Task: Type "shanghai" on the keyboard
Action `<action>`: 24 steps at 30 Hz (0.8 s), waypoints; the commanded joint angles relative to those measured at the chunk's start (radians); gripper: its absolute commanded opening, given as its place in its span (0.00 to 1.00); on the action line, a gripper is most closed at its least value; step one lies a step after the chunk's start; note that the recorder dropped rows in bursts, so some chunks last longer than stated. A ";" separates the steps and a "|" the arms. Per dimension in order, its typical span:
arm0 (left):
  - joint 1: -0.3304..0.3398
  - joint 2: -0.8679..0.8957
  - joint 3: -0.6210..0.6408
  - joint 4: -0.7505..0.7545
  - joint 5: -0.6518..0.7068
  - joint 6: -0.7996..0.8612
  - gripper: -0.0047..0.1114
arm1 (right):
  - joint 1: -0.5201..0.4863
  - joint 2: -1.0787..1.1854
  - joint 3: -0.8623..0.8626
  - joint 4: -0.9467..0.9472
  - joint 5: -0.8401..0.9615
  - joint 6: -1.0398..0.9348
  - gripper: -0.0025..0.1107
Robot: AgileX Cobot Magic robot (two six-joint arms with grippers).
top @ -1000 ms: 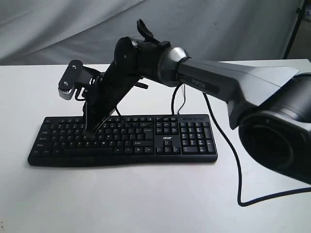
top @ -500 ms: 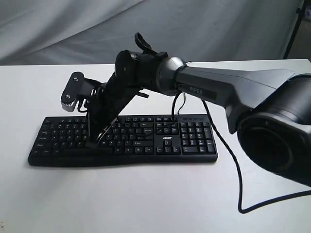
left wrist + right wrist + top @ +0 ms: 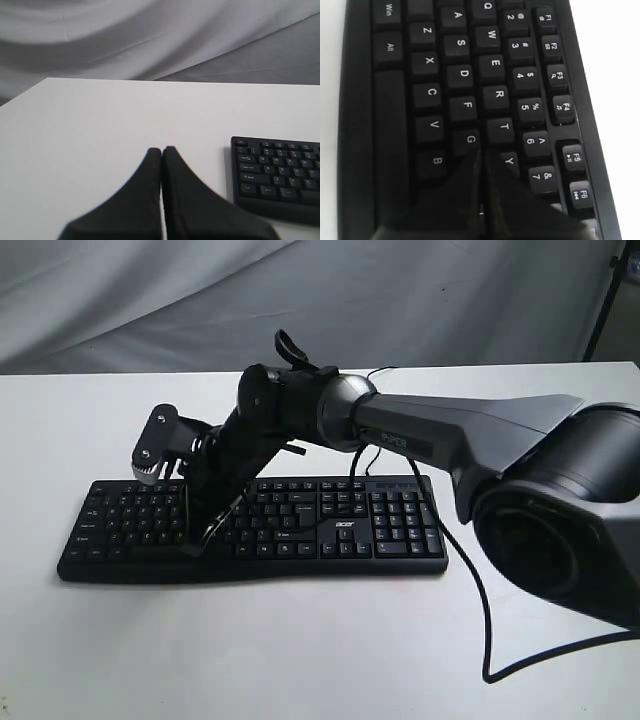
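While stretched in low from the right side of the exterior view, plants the right hand (image 3: pixel 205 540) tip-down on the letter block of the keyboard (image 3: pixel 250 530). Clenched tight, that hand: both fingers (image 3: pixel 467 175) pressed flat together, nothing between them. Lands, by the right wrist camera, right where G, T and Y crowd together (pressing or merely touching, cannot tell). Reaches well across the middle to get there, with the silver-grey forearm (image 3: pixel 470 430) hanging over the keyboard's far edge.

Lies long and flat on the white counter (image 3: pixel 300 660), number pad at the right end, white acer logo (image 3: pixel 345 526) between the letter block and the pad. Shares the counter with a black cable (image 3: pixel 480 590) curling past the number-pad end. Backed by grey cloth (image 3: pixel 300 300) beyond the counter's far edge.

Over to the left wrist camera: hovers the left hand (image 3: pixel 161 150) above bare counter, also clamped, fingers touching along their length and gripping nothing. Sits near one end of the keyboard, apart from it, not touching.
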 commanded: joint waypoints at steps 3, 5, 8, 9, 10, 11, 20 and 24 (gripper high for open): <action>0.002 -0.005 0.005 -0.001 -0.011 -0.002 0.05 | 0.003 -0.003 0.001 0.004 -0.009 -0.016 0.02; 0.002 -0.005 0.005 -0.001 -0.011 -0.002 0.05 | 0.003 -0.003 0.001 0.004 -0.007 -0.018 0.02; 0.002 -0.005 0.005 -0.001 -0.011 -0.002 0.05 | 0.003 -0.001 0.001 0.004 -0.005 -0.029 0.02; 0.002 -0.005 0.005 -0.001 -0.011 -0.002 0.05 | 0.003 -0.001 0.001 0.004 -0.005 -0.031 0.02; 0.002 -0.005 0.005 -0.001 -0.011 -0.002 0.05 | 0.003 -0.001 0.001 0.004 -0.005 -0.031 0.02; 0.002 -0.005 0.005 -0.001 -0.011 -0.002 0.05 | 0.003 -0.001 0.001 0.004 -0.005 -0.031 0.02; 0.002 -0.005 0.005 -0.001 -0.011 -0.002 0.05 | 0.003 0.013 0.001 0.007 -0.003 -0.031 0.02; 0.002 -0.005 0.005 -0.001 -0.011 -0.002 0.05 | 0.003 0.020 0.001 0.007 0.001 -0.031 0.02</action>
